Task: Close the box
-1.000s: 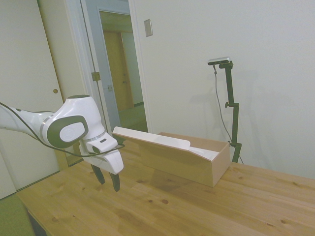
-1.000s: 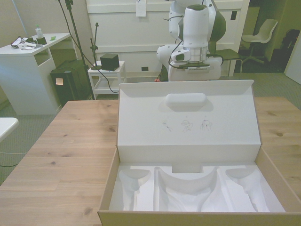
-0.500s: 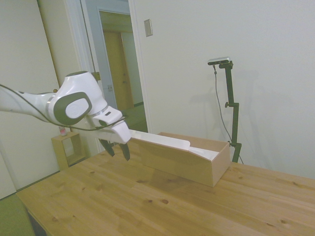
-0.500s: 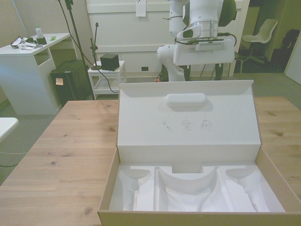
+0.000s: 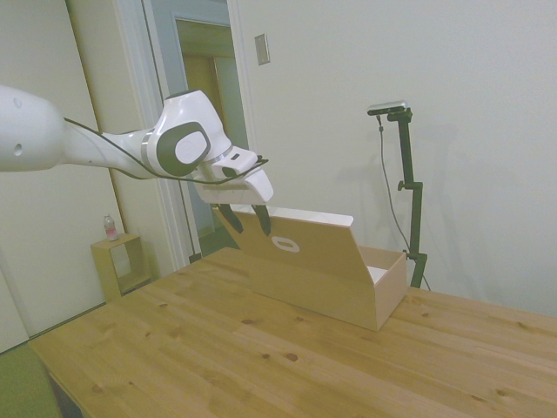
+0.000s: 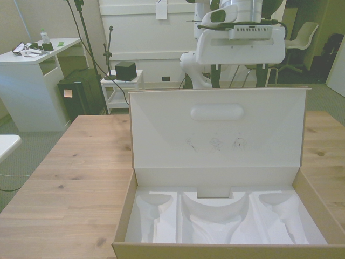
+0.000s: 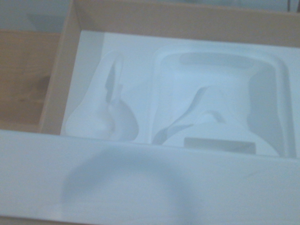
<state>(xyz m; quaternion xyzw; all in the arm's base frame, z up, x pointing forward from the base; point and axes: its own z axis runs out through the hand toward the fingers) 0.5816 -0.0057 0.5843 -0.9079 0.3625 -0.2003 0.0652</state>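
The box [image 5: 335, 283] is a long light-brown cardboard one lying on the wooden table, with a white moulded insert [image 6: 215, 216] inside it that also fills the wrist view [image 7: 187, 93]. Its hinged lid [image 6: 215, 135] stands nearly upright, white face toward the front camera. The oval handle hole [image 5: 285, 246] shows on its brown outer face. My gripper [image 5: 250, 226] is open, and its dark fingers rest against the lid's outer face just below the top edge. In the front view the gripper [image 6: 240, 80] sits behind and above the lid's top edge.
A small wooden cube shelf [image 5: 117, 266] with a bottle [image 5: 109, 228] on it stands on the floor beyond the table's far-left end. Bare tabletop [image 5: 218, 348] stretches in front of the box. In the front view a white desk [image 6: 38, 54] and a small cart [image 6: 123, 86] stand behind the table.
The arm rose from beside the table surface and swung behind the lid. The lid has tipped up from leaning well back to nearly upright.
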